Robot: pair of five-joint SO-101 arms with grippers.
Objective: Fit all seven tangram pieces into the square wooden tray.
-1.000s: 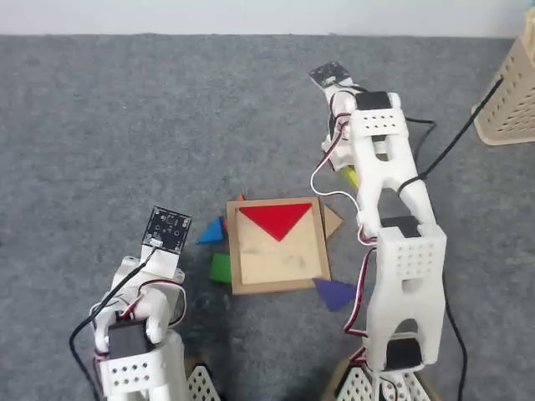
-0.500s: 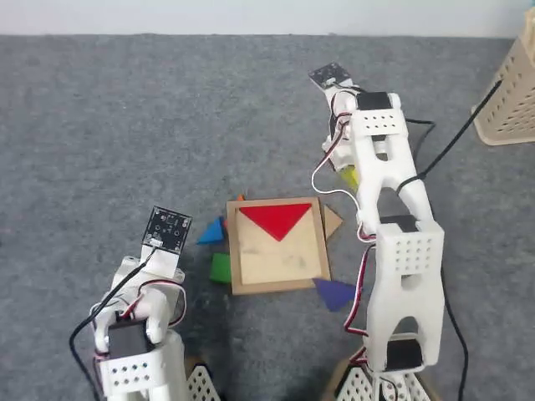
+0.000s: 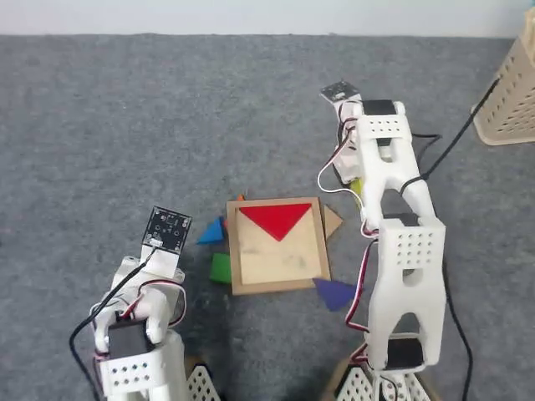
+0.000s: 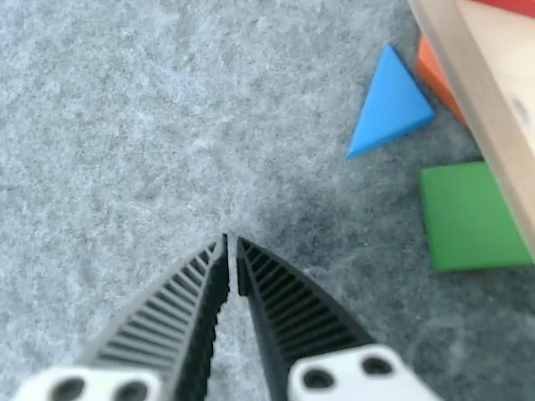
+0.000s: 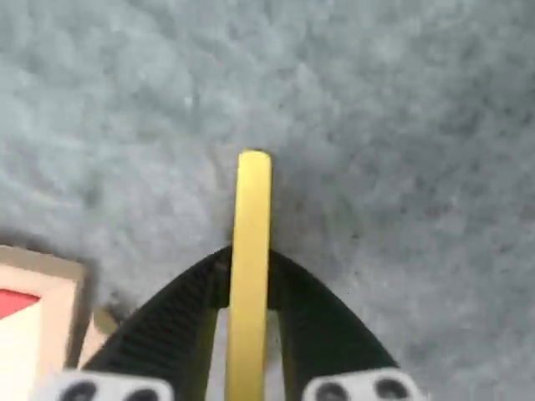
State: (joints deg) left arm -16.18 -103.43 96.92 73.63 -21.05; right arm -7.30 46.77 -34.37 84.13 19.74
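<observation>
The square wooden tray (image 3: 247, 271) lies mid-table with a red triangle (image 3: 274, 219) in its far part. Left of it lie a blue triangle (image 3: 212, 231), a green square (image 3: 221, 267) and an orange piece (image 3: 239, 198) peeking from behind the tray's far left corner. A tan piece (image 3: 333, 220) lies at the tray's right side and a purple triangle (image 3: 334, 292) at its near right corner. My right gripper (image 5: 249, 269) is shut on a yellow piece (image 5: 251, 251), held edge-on above the carpet beyond the tray's right side (image 3: 354, 182). My left gripper (image 4: 231, 244) is shut, empty, near the blue triangle (image 4: 391, 104) and green square (image 4: 468, 215).
A slatted beige basket (image 3: 512, 83) stands at the far right edge. Grey carpet covers the table, with open room at the far left and far middle. Both arm bases sit at the near edge.
The right arm has shifted slightly to the right with the yellow piece in its gripper. The left arm has not moved.
</observation>
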